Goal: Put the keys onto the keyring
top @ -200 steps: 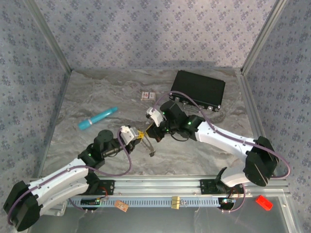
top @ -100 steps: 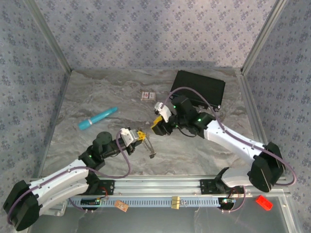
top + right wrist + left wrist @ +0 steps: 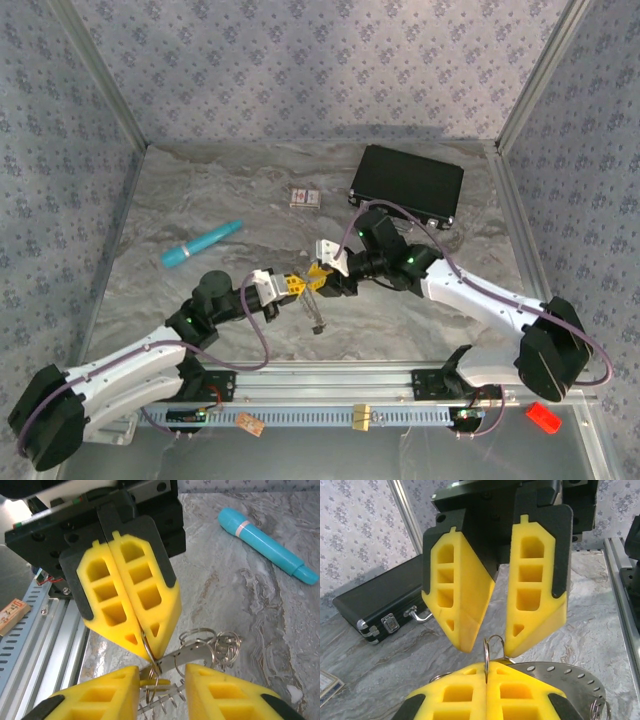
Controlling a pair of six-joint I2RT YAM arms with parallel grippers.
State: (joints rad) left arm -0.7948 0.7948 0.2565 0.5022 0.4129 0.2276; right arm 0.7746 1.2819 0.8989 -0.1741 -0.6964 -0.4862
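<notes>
Grey marbled tabletop (image 3: pixel 200 200) spreads under both arms. At its centre the left gripper (image 3: pixel 487 672) has its jaws closed on the keyring (image 3: pixel 485 652), which stands upright between them. The right gripper (image 3: pixel 160 690) meets it tip to tip, jaws spread either side of the ring, clamping nothing. A black case (image 3: pixel 407 184) lies behind.

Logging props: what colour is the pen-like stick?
The stick is teal with a pale band; clearest in the right wrist view.
</notes>
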